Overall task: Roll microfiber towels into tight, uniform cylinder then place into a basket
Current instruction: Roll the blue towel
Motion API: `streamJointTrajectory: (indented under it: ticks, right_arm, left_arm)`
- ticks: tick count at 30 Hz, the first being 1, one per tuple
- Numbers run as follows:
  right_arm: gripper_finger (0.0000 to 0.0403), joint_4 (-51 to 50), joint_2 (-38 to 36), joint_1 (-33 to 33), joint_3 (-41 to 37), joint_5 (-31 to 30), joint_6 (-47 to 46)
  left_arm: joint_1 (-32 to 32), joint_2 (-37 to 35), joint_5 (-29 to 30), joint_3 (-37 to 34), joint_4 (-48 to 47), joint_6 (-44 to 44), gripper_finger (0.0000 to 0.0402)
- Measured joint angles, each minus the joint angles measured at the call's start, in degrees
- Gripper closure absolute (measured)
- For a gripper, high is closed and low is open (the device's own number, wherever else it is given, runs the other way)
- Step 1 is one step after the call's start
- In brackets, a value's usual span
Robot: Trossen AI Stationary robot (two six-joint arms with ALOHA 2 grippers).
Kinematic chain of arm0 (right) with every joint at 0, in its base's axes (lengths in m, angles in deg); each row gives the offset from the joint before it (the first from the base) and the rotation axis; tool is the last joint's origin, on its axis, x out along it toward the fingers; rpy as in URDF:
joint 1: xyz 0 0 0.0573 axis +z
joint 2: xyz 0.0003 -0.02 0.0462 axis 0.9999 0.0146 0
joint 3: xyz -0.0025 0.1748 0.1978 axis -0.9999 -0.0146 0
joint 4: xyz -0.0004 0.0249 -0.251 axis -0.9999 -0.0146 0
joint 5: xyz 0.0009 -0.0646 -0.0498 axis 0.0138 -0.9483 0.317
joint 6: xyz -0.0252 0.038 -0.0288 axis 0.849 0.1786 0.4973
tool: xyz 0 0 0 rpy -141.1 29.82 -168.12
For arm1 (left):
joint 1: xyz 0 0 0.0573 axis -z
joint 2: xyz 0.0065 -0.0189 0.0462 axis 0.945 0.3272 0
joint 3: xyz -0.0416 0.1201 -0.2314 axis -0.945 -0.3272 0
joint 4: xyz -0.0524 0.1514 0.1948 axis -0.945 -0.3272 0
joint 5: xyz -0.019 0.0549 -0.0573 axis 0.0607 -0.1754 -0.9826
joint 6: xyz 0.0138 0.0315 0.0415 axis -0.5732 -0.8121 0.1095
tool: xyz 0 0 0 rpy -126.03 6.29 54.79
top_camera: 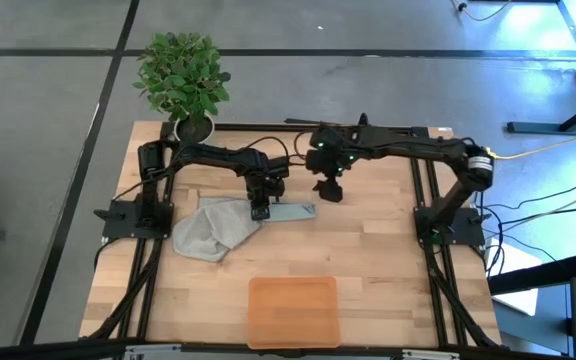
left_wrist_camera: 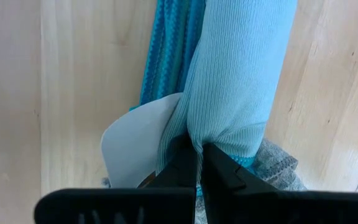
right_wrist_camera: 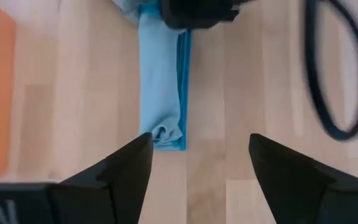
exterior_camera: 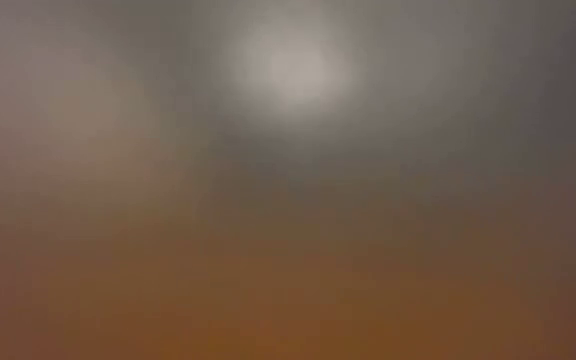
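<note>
At table centre: left end effector pinching one end of folded blue towel, grey towel crumpled beside it; right end effector spread, hovering near strip's free end; basket well apart at front edge

The pale blue-teal microfiber towel lies near the table's middle, folded into a narrow, ribbed strip with one end pinched and the other lying flat. The light grey microfiber towel lies crumpled and unrolled, touching the blue strip's pinched end. The shallow rectangular orange-tan basket sits apart at the table's near edge.
</note>
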Motion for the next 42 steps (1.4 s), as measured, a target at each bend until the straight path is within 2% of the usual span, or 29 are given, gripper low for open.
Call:
streamJointTrajectory:
  ticks: [10,15,20,24,28,34,42]
  right_arm:
    - [0.0137,1.8,-2.1,5.3,0.0,-0.1,-5.9]
    - [0.0137,2.1,-2.0,7.0,0.0,-0.2,-5.8]
    - [0.0137,2.2,-2.0,8.1,0.0,3.5,-5.2]
    - [0.0133,3.7,-1.5,8.6,0.1,0.9,-4.1]
    - [0.0102,4.0,-0.4,8.6,0.0,1.2,-5.6]
    - [0.0016,4.3,2.5,8.8,0.0,0.0,-7.5]
    - [0.001,8.2,8.2,9.7,0.0,-1.3,-7.5]
  left_arm:
    - [0.0,0.0,0.0,0.0,0.1,0.0,0.0401]
    - [0.0,0.0,0.0,0.0,0.1,0.0,0.0401]
    - [0.0,0.0,0.0,0.0,0.1,0.0,0.0401]
    - [0.0,0.0,0.0,0.0,0.1,0.0,0.0401]
    - [0.0,0.0,0.0,0.0,0.1,0.0,0.0401]
    - [0.0,0.0,0.1,0.0,0.1,0.0,0.0401]
    - [0.0,0.0,0.1,0.0,0.1,0.0,0.0401]
